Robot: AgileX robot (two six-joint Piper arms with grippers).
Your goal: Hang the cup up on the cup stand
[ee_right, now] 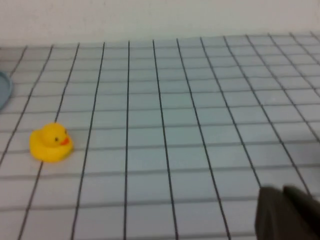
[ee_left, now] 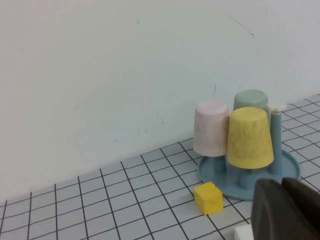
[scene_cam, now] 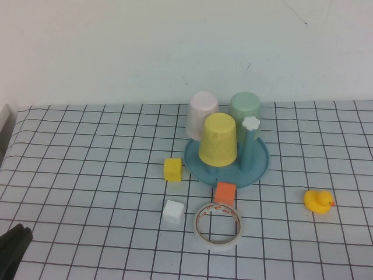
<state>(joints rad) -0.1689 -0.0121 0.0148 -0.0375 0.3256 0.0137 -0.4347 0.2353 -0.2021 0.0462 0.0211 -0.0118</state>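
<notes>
The plain yellow plastic cup (scene_cam: pixel 218 139) is sitting upside down on the light blue round plastic cup stand (scene_cam: pixel 256 169), well ahead and to the right of the left gripper (scene_cam: pixel 13 248), which is resting closed and empty. The right gripper (ee_right: pixel 290 214), apparently closed too, is hanging near a yellow rubber duck (ee_right: pixel 50 142).

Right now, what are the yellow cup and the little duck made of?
The yellow cup, upside down on the cup stand, looks like matte plastic: solid colour, faint speckles, no shine. The duck looks like soft rubber or vinyl: rounded, smooth and evenly coloured. Both are guesses. The shut left gripper and shut right gripper touch neither.
</notes>
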